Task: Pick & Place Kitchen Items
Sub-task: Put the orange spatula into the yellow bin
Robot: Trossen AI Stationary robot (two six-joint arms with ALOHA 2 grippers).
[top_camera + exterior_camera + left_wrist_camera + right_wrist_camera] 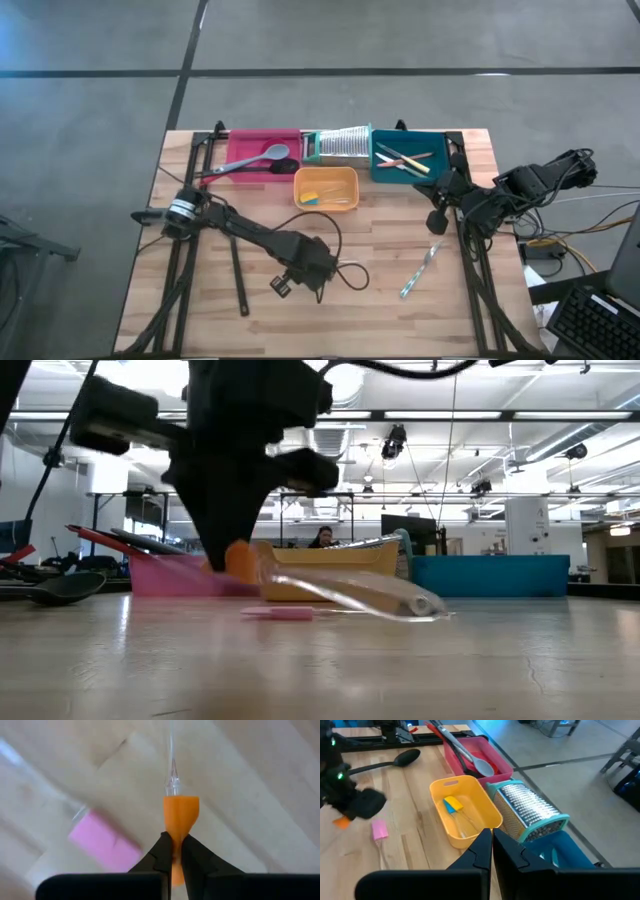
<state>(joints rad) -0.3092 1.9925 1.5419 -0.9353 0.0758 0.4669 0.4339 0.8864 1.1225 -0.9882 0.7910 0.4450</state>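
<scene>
Here the left hand (173, 851) is clamped on the orange head of a clear-stemmed piece; its long axis runs straight away from the fingers, low over the desk (400, 320); a pink-headed piece (104, 843) lies just beside — bare wood beyond; the right hand (491, 846) — closed, empty — waits near the teal tray (440, 172).

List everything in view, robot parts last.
pink tray: 1, pink, far edge, holds spoons
orange tray: 1, orange-yellow, centre, holds yellow piece and blue piece
teal tray: 1, teal, far right, holds knives
grater: 1, silver, between pink and teal trays
black spoon: 1, black, table's left
pink piece: 1, pink, front centre
silver utensil: 1, silver with teal-white handle, table's right
orange piece: 1, orange, front centre
left hand: 1, dark, shut on orange piece
right hand: 1, dark, shut, empty, right side
</scene>
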